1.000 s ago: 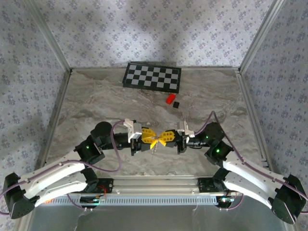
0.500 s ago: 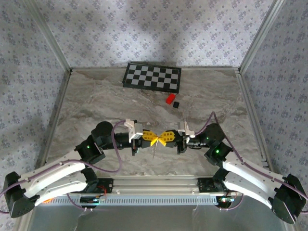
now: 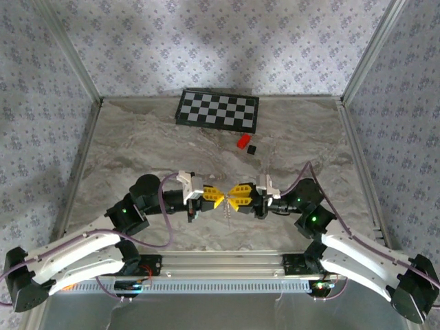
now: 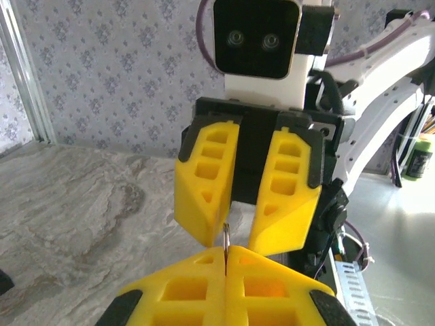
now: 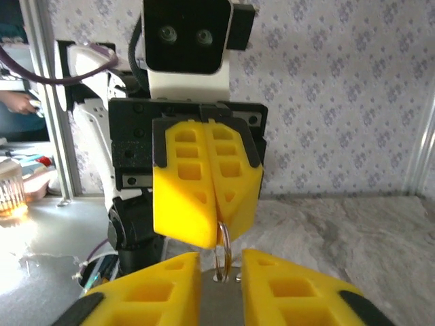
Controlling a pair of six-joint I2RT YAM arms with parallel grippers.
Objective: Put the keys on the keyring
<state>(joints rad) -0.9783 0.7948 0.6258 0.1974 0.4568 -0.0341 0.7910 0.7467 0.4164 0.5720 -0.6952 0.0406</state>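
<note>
Both grippers meet tip to tip above the table's near middle. My left gripper (image 3: pixel 214 198) is shut on the keyring (image 4: pixel 225 236), a thin metal loop seen edge-on sticking out of its closed yellow fingertips. My right gripper (image 3: pixel 237 196) faces it with its fingers (image 4: pixel 204 183) apart on either side of the ring, not touching it. In the right wrist view the keyring (image 5: pixel 224 239) hangs from the left fingers (image 5: pixel 183 197). A flat grey piece with small holes, the key (image 5: pixel 221 302), lies in the gap of my right gripper (image 5: pixel 221 261); whether it touches the fingers I cannot tell.
A small red block (image 3: pixel 243 141) and a small black cube (image 3: pixel 251 149) lie on the marble table (image 3: pixel 137 151) beyond the grippers. A checkerboard (image 3: pixel 217 110) lies at the back. Metal frame posts and patterned walls enclose the sides.
My left gripper closed on the keyring and has stayed shut. My right gripper, shut until a moment ago, has opened its fingers and drawn slightly to the right.
</note>
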